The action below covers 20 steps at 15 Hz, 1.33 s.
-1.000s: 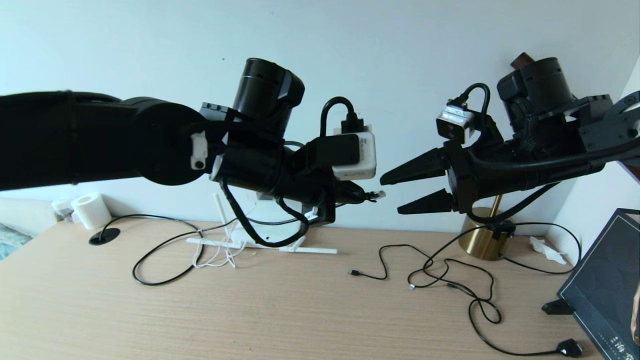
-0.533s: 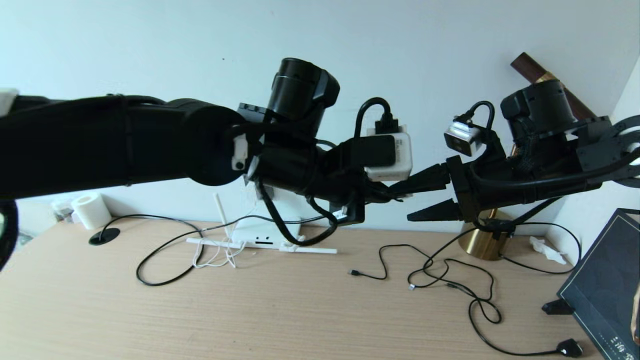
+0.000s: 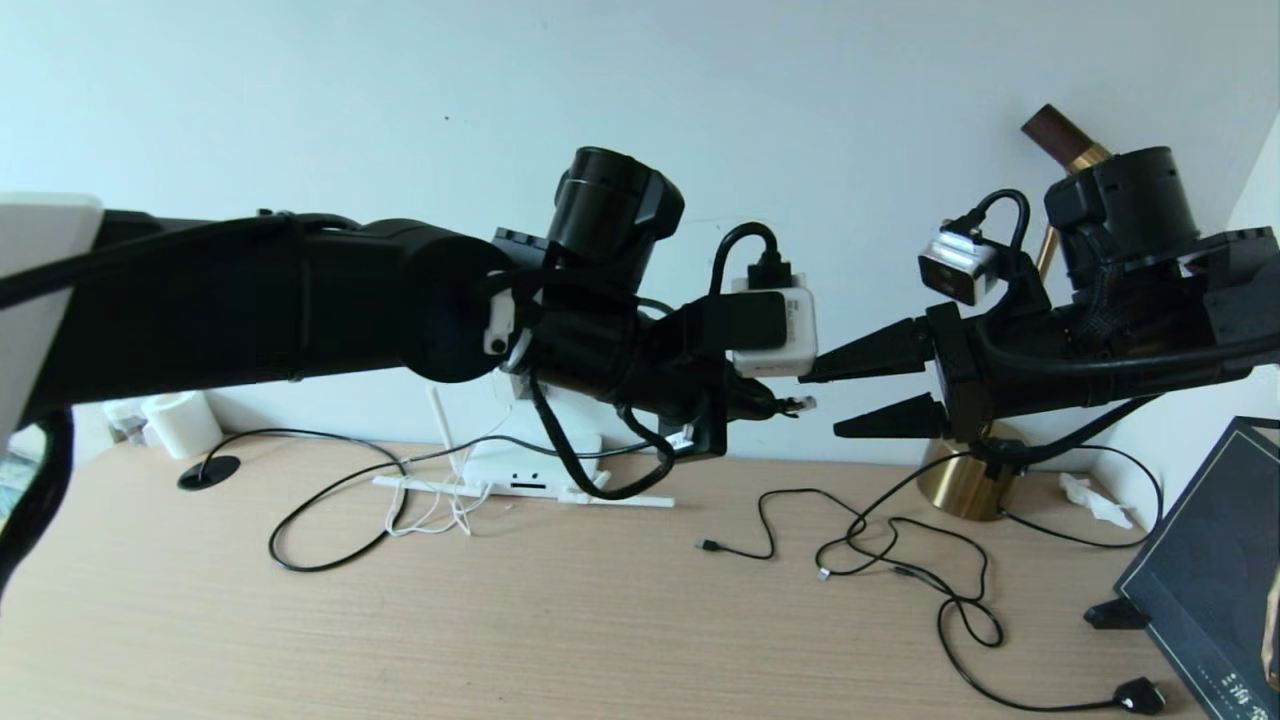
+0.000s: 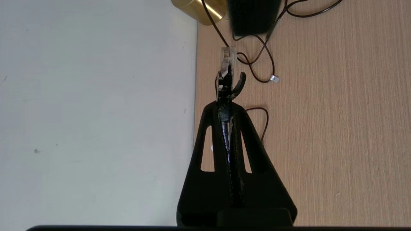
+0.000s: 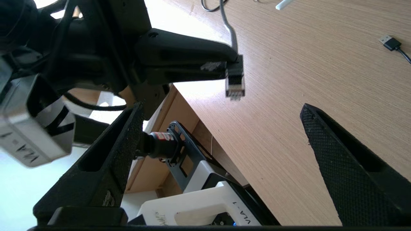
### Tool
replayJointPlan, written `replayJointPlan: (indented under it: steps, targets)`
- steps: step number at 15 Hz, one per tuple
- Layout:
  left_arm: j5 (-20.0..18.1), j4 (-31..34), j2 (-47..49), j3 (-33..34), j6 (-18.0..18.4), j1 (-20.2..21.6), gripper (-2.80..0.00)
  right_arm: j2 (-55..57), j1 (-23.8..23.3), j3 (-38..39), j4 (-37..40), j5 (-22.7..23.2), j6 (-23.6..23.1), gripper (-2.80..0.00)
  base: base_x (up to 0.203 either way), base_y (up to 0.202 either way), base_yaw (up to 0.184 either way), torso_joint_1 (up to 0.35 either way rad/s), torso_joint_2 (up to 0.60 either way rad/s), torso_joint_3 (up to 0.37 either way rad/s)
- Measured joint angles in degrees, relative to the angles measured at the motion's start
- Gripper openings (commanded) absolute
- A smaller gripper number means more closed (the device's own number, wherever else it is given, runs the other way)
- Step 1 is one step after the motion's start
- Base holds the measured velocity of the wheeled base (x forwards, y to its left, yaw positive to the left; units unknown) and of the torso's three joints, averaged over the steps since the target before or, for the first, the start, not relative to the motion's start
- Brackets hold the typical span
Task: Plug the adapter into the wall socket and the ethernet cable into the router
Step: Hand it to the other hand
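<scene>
My left gripper (image 3: 775, 405) is held up in the air above the desk, shut on the ethernet cable. Its clear connector tip (image 3: 804, 403) sticks out past the fingertips. The left wrist view shows the same: left gripper (image 4: 226, 104) shut, clear tip (image 4: 228, 57) beyond it. My right gripper (image 3: 822, 405) faces it from the right, open, with its fingertips just short of the tip. In the right wrist view the connector (image 5: 235, 85) hangs a little ahead of the gap of the right gripper (image 5: 221, 107). The router (image 3: 530, 465) stands by the wall below the left arm. The adapter and the wall socket are hidden.
A brass lamp base (image 3: 965, 480) stands behind the right gripper. Thin black cables (image 3: 900, 560) sprawl over the right of the desk, ending in a black plug (image 3: 1140, 693). A dark box (image 3: 1200, 570) lies at the right edge and a paper roll (image 3: 182, 420) at far left.
My left arm has moved right with the cable. My right gripper closed in until its upper finger overlapped the connector, then drew back to the right and slightly up, still open.
</scene>
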Motion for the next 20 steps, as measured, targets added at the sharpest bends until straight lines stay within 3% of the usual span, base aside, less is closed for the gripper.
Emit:
replayJointPlan:
  steps: [12, 13, 20]
  targets:
    - [-1.07, -0.11, -0.65, 0.00, -0.10, -0.35, -2.80, 0.66, 0.59, -0.43, -0.77, 0.44, 0.09, 0.00, 0.000, 0.000, 0.000, 0.000, 0.00, 0.000]
    - [-1.15, -0.13, -0.68, 0.00, -0.13, -0.55, -2.80, 0.77, 0.67, -0.43, -1.64, 0.41, 0.19, -2.80, 0.000, 0.000, 0.000, 0.000, 0.00, 0.000]
    - [-1.33, -0.30, -0.73, 0.02, -0.18, -0.88, -2.80, 1.24, 1.69, -0.32, -2.10, 0.41, 0.29, -2.80, 0.000, 0.000, 0.000, 0.000, 0.00, 0.000]
